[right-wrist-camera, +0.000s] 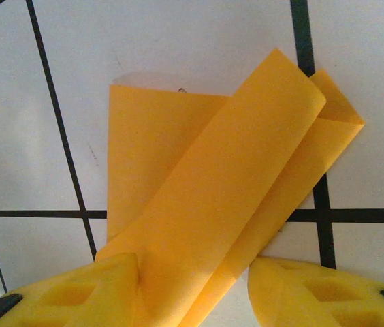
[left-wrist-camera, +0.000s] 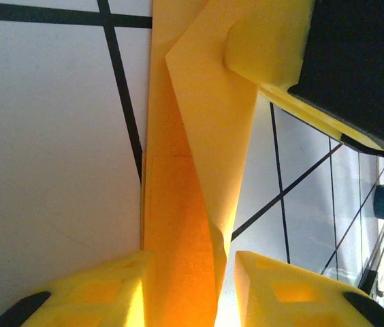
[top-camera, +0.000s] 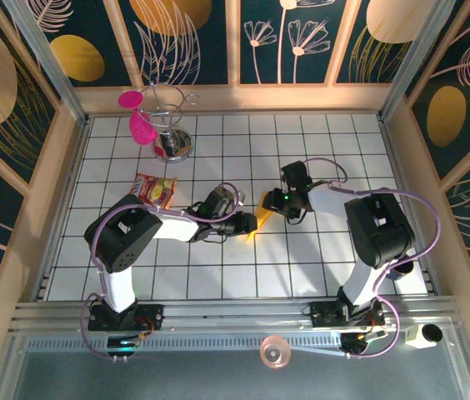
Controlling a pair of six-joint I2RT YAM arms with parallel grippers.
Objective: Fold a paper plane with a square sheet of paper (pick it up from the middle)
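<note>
The square sheet of paper is orange-yellow and partly folded into a narrow strip with loose flaps, lying mid-table. My left gripper reaches it from the left and my right gripper from the right. In the left wrist view the paper runs up between the open jaws of the left gripper. It touches the left finger, and the right arm's yellow finger rests on its far end. In the right wrist view a raised flap of the paper lies between the open right gripper.
A red-and-yellow snack packet lies behind the left arm. A pink cup and a wire metal stand stand at the back left. Wooden walls enclose the tiled table. A translucent ring sits on the front rail.
</note>
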